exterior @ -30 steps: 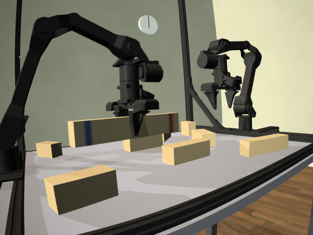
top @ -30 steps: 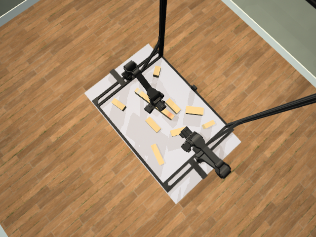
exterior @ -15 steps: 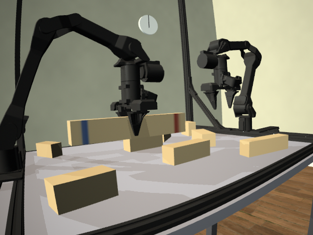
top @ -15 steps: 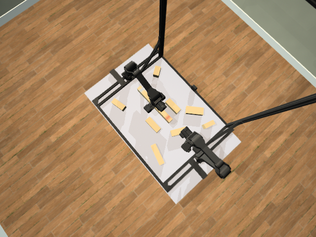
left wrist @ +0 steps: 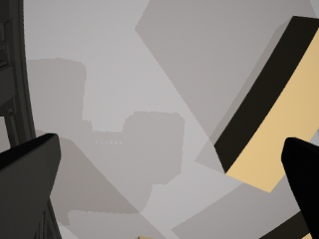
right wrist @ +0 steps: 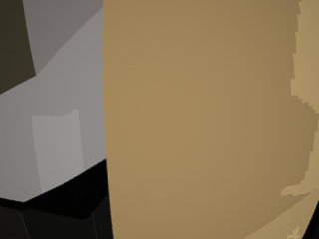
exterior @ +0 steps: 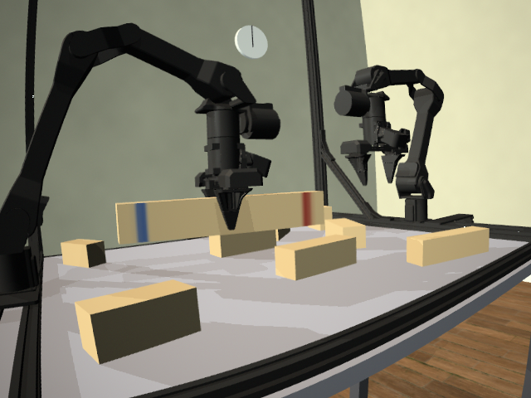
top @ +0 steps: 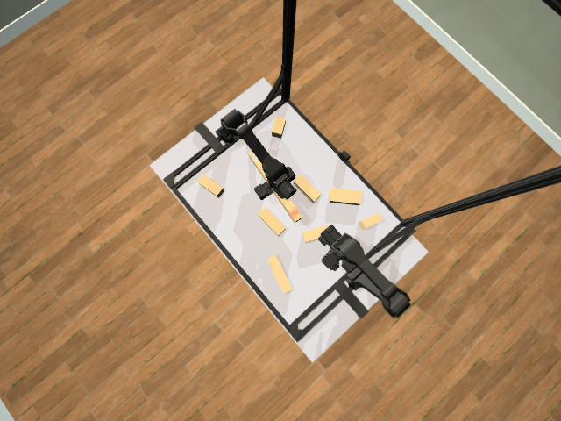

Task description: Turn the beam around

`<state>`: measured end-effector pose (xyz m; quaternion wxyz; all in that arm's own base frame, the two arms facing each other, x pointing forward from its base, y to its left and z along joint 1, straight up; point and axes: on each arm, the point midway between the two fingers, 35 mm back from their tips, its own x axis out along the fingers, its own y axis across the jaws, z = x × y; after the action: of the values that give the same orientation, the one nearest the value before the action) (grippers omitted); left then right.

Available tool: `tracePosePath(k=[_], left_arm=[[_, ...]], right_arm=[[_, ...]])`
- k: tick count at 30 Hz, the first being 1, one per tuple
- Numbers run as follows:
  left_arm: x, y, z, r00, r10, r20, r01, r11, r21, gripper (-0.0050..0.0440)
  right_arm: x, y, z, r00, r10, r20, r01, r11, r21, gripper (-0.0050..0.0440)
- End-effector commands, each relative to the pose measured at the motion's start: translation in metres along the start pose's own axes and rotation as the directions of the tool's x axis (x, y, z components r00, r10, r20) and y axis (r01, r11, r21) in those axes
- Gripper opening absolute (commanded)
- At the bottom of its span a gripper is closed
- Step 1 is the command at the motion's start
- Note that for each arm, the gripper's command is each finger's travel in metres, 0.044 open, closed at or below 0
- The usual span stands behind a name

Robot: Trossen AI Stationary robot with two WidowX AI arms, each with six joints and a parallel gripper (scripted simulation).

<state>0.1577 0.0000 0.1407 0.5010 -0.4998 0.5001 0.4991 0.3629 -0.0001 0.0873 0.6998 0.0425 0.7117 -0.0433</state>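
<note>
The beam (top: 289,209) (exterior: 180,215) (right wrist: 199,124) is raised off the surface (top: 235,226) (exterior: 257,299) (left wrist: 110,90) (right wrist: 55,95), gripped near mid-length by my right pincer (top: 274,188) (exterior: 222,214) (right wrist: 187,158). It runs roughly parallel to what I judge are the bearers (top: 307,188) (exterior: 242,244), not across them. I cannot confirm the end-for-end turn. Outstanding: squaring, centring, lowering, release, withdrawal. My left pincer (top: 330,248) (exterior: 377,183) (left wrist: 175,147) stands wide, without load.

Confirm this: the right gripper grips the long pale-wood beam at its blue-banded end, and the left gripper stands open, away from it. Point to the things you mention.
Not at the blue-banded end: the exterior view shows the right gripper (top: 274,188) (exterior: 221,210) (right wrist: 187,158) gripping the beam (top: 288,206) (exterior: 180,215) (right wrist: 199,100) between its blue band (exterior: 141,222) and red band (exterior: 307,209). The left gripper (top: 330,248) (exterior: 377,183) (left wrist: 175,147) does stand open, away from it.
</note>
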Motion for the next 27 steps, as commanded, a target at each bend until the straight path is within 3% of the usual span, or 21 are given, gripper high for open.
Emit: tracePosePath(k=[1, 27], left_arm=[[-0.0002, 0.0002, 0.0000, 1.000, 0.002, 0.000, -0.002, 1.000, -0.002, 0.0440], [-0.0002, 0.0002, 0.0000, 1.000, 0.002, 0.000, -0.002, 1.000, -0.002, 0.0440]], right_arm=[[-0.0048, 0.0009, 0.0054, 1.000, 0.002, 0.017, -0.003, 0.999, 0.043, 0.0000], [-0.0050, 0.0020, 0.0118, 1.000, 0.002, 0.017, -0.007, 0.954, 0.299, 0.0000]])
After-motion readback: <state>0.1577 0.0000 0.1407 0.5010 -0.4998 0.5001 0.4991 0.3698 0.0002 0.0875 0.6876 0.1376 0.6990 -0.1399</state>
